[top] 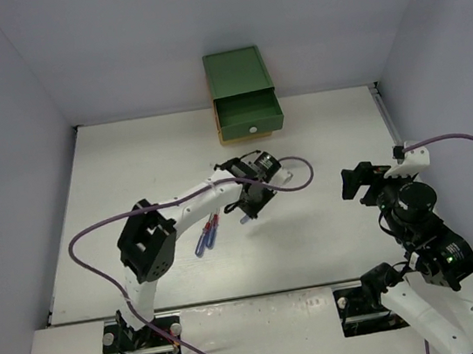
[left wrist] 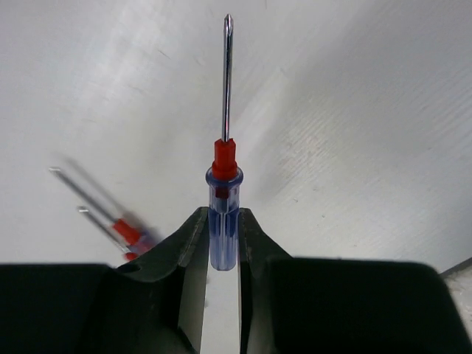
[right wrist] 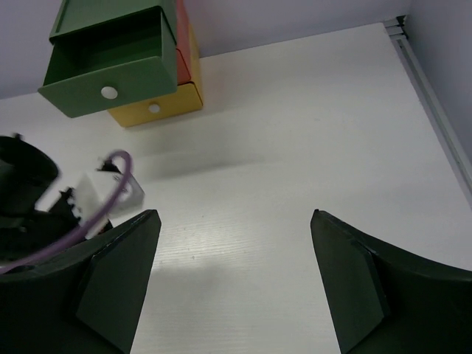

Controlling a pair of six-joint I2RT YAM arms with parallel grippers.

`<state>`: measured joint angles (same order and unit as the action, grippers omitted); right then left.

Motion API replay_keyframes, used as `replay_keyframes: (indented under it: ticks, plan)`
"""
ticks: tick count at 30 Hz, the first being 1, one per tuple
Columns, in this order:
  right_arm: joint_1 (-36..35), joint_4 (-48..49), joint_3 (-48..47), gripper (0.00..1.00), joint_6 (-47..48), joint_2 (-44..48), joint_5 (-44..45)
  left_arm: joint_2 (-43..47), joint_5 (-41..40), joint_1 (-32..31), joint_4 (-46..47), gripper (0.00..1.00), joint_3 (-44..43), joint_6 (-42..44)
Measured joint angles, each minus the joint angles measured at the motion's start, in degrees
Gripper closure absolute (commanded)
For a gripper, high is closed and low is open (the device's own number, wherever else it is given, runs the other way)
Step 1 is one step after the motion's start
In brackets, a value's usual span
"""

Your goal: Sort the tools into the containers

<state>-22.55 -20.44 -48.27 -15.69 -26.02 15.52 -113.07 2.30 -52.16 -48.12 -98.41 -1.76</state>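
The left tool [left wrist: 223, 221] is clamped on a thin blue-handled, red-collared screwdriver [left wrist: 224, 188] above the middle of the white surface [right wrist: 295, 133], nearer than the open green drawer [right wrist: 81, 92]. At right, the right tool [right wrist: 233, 215] stands apart, holding nothing.

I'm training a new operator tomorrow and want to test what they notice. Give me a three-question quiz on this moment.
1. True or false: the left gripper has its jaws shut on a screwdriver.
2. Which drawer stands pulled out? A green, B yellow, C orange-red.
3. Fill in: besides the held one, ___ loose screwdrivers lie on the table.
Key: 1 true; 2 A, the green drawer; 3 two.
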Motion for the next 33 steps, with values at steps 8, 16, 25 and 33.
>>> replay_keyframes:
  ticks: [8,16,25,33]
  plan:
    - [0.0,0.1,-6.1,0.19,-0.8,-4.5,2.5,5.2,-9.8,1.0,-0.3,1.00,-26.1,12.5]
    - [0.0,0.0,-3.5,0.18,-0.4,-5.0,-0.4,-1.7,-17.3,5.2,0.5,1.00,-37.0,26.9]
    - [0.0,-0.4,0.1,0.18,-1.5,-1.6,-5.7,-8.9,-20.6,9.7,5.9,1.00,-36.1,36.1]
    - [0.0,-0.4,1.0,0.18,-3.6,-1.3,-7.0,-7.7,-21.5,10.1,17.1,0.99,-31.1,39.7]
